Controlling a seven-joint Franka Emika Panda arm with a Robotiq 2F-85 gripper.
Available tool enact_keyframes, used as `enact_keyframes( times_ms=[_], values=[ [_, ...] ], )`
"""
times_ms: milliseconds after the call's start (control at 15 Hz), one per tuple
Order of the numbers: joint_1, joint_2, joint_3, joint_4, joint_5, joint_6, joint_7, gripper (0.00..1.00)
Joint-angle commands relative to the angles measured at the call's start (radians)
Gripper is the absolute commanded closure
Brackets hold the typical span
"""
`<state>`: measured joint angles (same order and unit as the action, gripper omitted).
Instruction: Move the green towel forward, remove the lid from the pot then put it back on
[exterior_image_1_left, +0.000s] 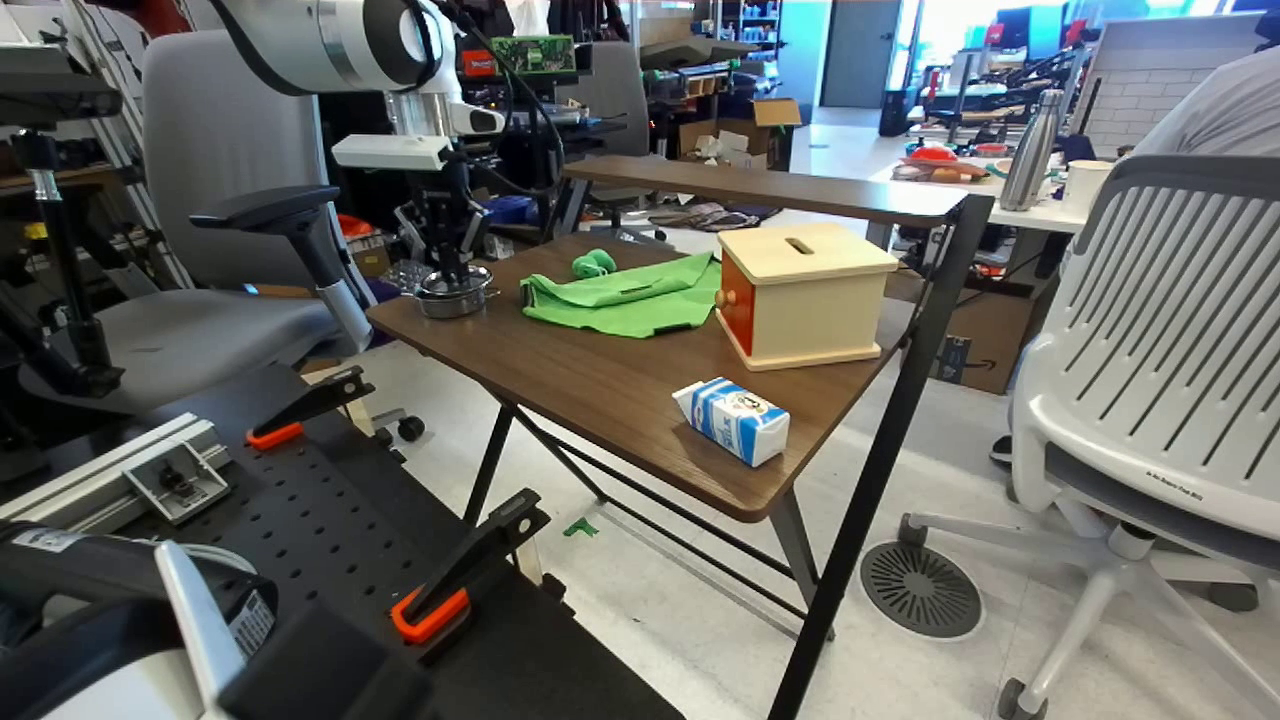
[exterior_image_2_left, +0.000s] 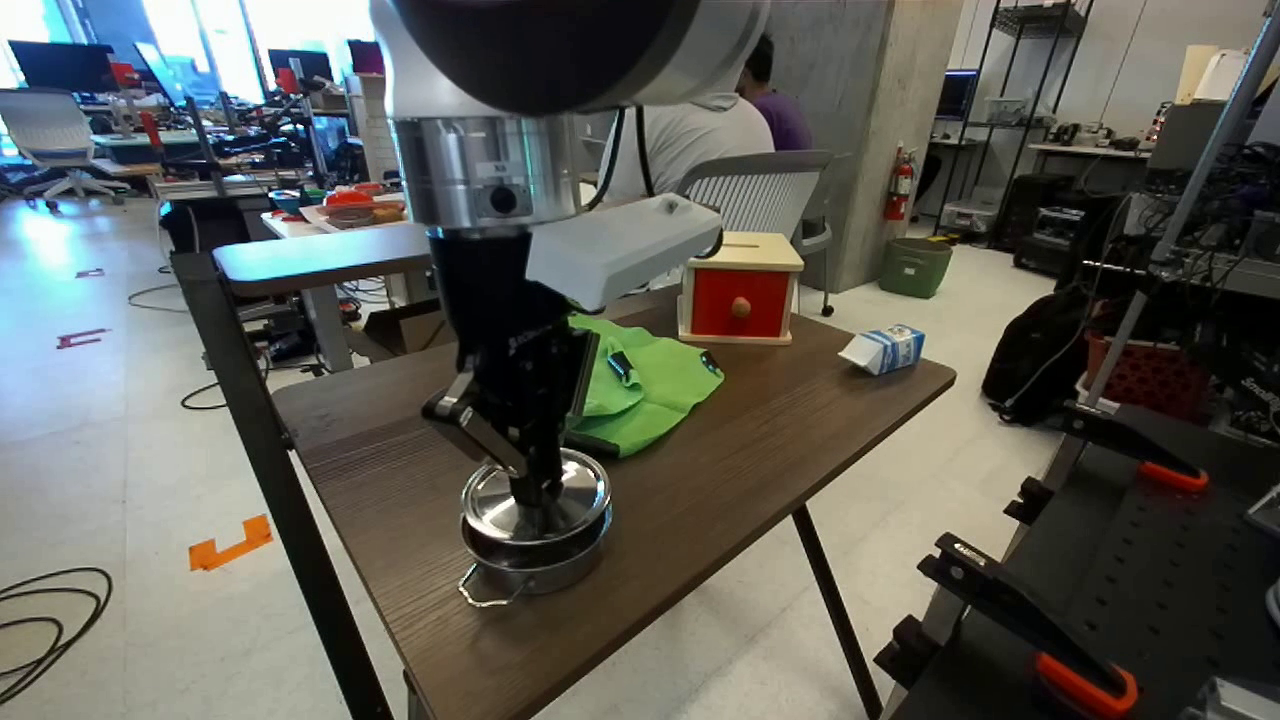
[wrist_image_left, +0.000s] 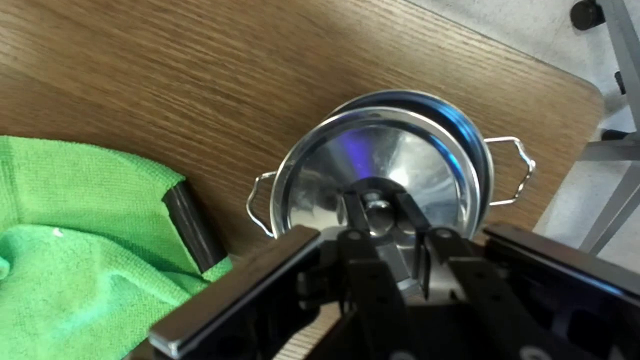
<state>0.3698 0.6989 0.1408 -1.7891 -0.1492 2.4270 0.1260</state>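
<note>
pointing downward, arm (exterior_image_2_left: 480, 170) hung from the top edge in an exterior view | gripper (wrist_image_left: 378, 198) pinched lid (exterior_image_2_left: 495, 505) at its middle, above pot (exterior_image_2_left: 548, 576), lower left-of-centre | green towel (exterior_image_2_left: 662, 388) lay mid-frame

A blue-and-white carton (exterior_image_1_left: 735, 420) lies on the brown table (exterior_image_1_left: 600, 372) near a slotted wooden box (exterior_image_1_left: 815, 305).

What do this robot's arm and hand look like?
The arm has a white shell with black sections and a silver metal collar bearing a small label. Black cables run alongside. The hand is black, with shiny-edged linkages and small pale lettering; above it is a long whitish casing.
</note>
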Motion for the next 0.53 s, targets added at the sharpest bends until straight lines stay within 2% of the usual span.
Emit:
enact_keyframes(
  times_ms=[0, 467],
  values=[
    [-0.035, -0.112, 0.019, -0.089, 0.022, 0.005, -0.036, 0.95],
    [-0.137, -0.285, -0.008, -0.287, 0.025, 0.034, -0.08, 0.95]
  ],
)
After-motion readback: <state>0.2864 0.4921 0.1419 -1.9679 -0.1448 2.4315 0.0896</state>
